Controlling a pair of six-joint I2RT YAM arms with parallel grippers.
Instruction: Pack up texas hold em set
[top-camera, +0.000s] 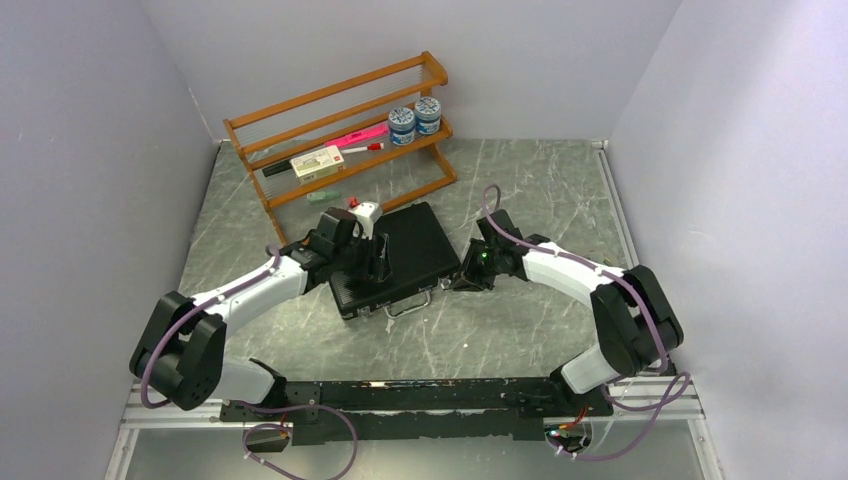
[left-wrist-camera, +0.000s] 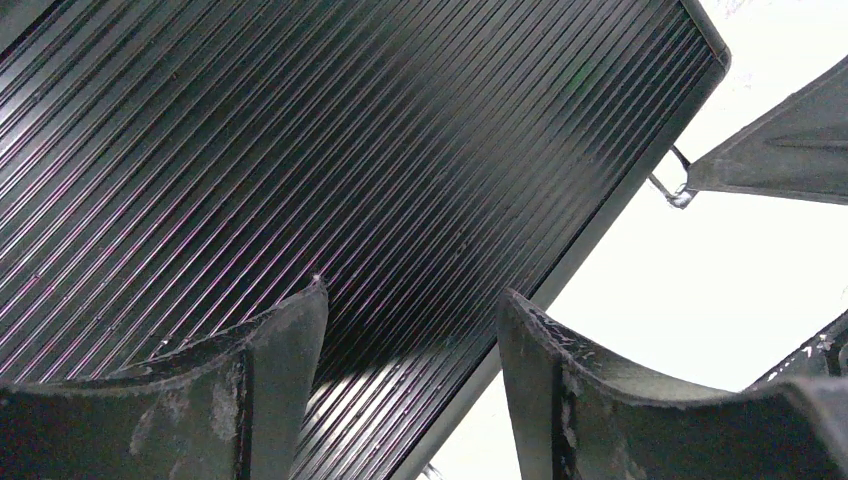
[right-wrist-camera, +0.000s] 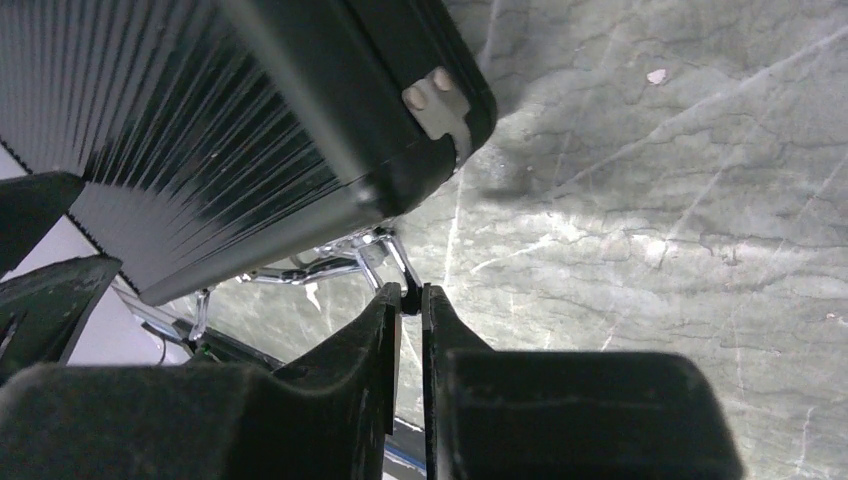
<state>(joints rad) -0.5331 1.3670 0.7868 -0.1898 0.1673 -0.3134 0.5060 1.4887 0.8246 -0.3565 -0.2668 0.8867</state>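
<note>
On the tabletop (top-camera: 540, 190), centre, just in front of the wooden rack (top-camera: 330, 110): black ribbed case (top-camera: 420, 240), lid down, chrome handle (top-camera: 408, 308) facing the arm bases. Left hand (left-wrist-camera: 410, 330) is over the lid, fingers spread, gripping nothing; can't tell if it touches. Right hand (right-wrist-camera: 405, 295) is at the case's near right corner, pinched closed on the right latch.

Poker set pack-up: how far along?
Done: the case lies closed on the table. In hand: right fingers pinch its right metal latch at the front edge; left fingers hang open over the ribbed lid. Left: whether it is latched does not show.
</note>
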